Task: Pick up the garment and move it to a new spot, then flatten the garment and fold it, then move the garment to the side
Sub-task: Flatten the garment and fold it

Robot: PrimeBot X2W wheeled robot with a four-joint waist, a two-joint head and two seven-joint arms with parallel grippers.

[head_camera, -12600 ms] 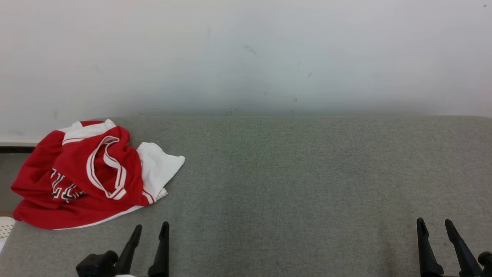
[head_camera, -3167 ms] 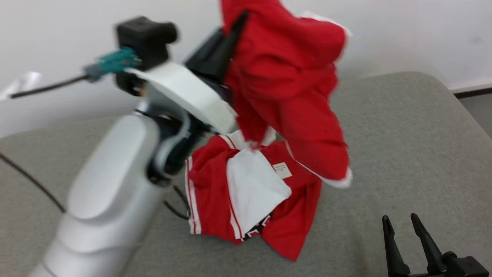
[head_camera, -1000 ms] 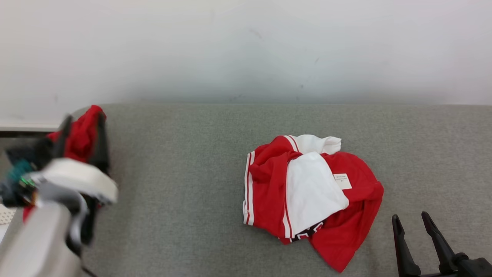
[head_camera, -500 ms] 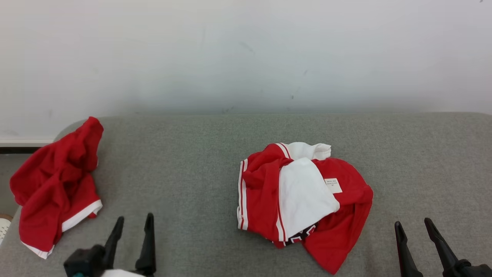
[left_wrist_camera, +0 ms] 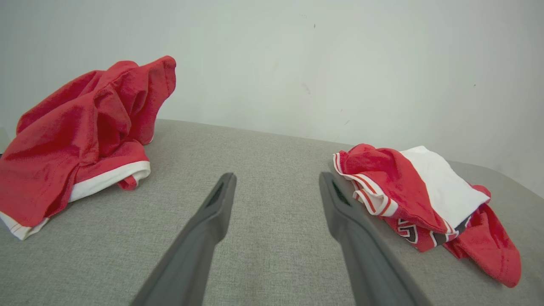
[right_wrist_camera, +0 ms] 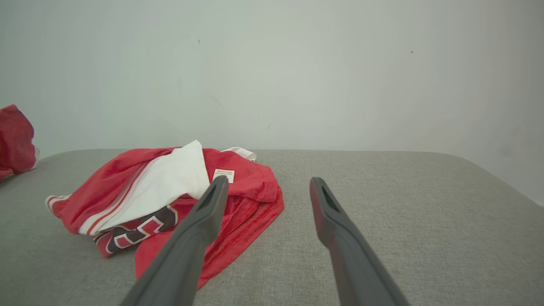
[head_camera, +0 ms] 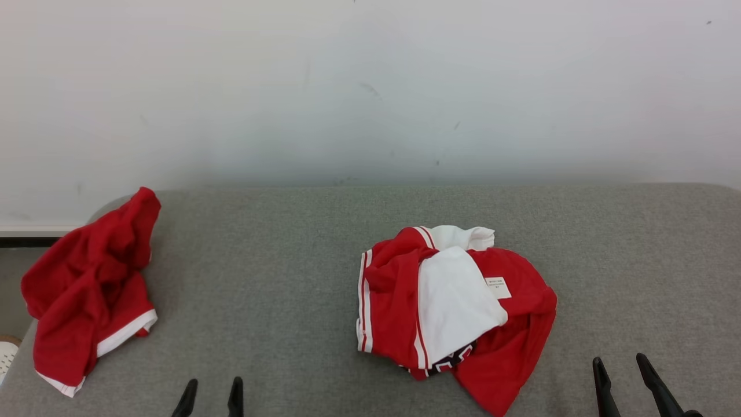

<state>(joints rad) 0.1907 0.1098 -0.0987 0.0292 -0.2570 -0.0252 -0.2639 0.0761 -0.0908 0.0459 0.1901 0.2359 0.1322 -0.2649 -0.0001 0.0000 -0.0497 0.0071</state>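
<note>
A crumpled red and white garment with dark lettering and a small white label lies in the middle of the grey padded table; it also appears at the right of the left wrist view and the left of the right wrist view. A second red garment with white trim lies bunched at the table's left end. My left gripper is open at the lower left, empty. My right gripper is open at the lower right, empty, just right of the central garment.
A pale wall rises right behind the table. The table's rounded left edge drops off beside the second garment, with a white object below it. Bare grey surface stretches to the right of the central garment.
My left arm let go of the second red garment at the table's left end and drew back to the lower left, open. The central garment lies where it was; the camera tilted slightly.
</note>
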